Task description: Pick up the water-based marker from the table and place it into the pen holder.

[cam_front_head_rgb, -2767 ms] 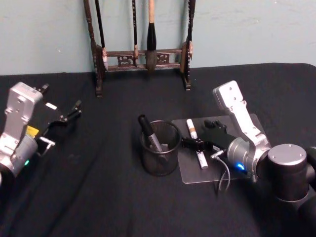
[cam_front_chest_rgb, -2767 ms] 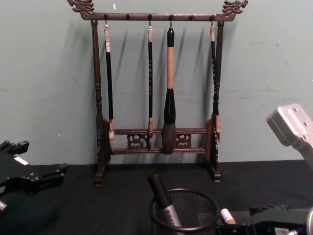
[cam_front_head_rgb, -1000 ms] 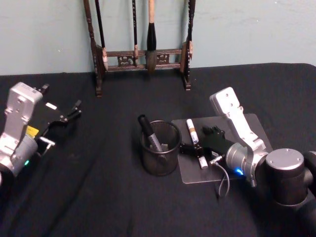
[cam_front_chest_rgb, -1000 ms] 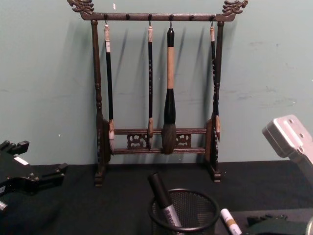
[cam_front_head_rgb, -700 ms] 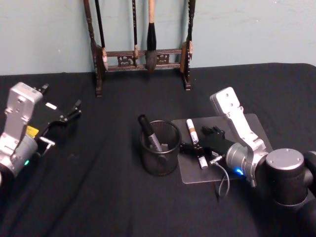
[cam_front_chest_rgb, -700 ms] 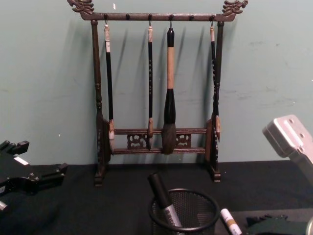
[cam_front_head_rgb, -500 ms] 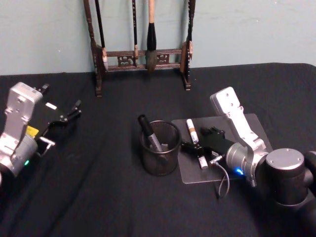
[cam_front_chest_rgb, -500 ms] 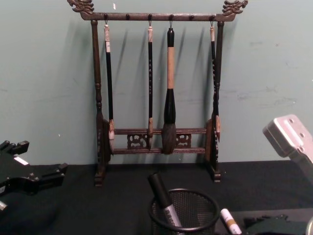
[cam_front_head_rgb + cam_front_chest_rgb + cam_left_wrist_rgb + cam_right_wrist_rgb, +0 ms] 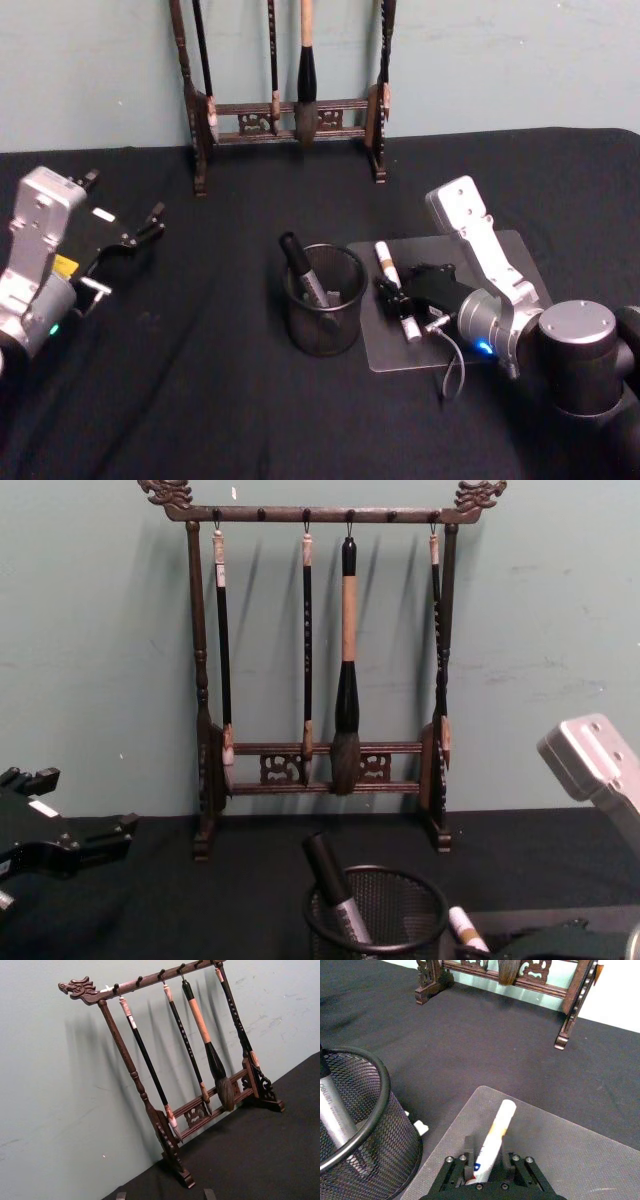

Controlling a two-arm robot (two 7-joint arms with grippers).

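The water-based marker, white with an orange band, lies on a translucent grey mat just right of the pen holder. My right gripper is low over the mat and closing on the marker's lower half. In the right wrist view the marker runs out between the fingers, with the pen holder close beside it. The marker's tip peeks up beside the mesh cup. A black marker stands inside the holder. My left gripper is parked open at the far left.
A tall dark wooden rack hung with brushes stands at the back against the wall, behind the holder. A small white piece lies by the holder's base. Black cloth covers the table.
The right gripper's fingers have closed in on the white marker, and the marker's far end has swung slightly toward the holder. The left arm has not moved.
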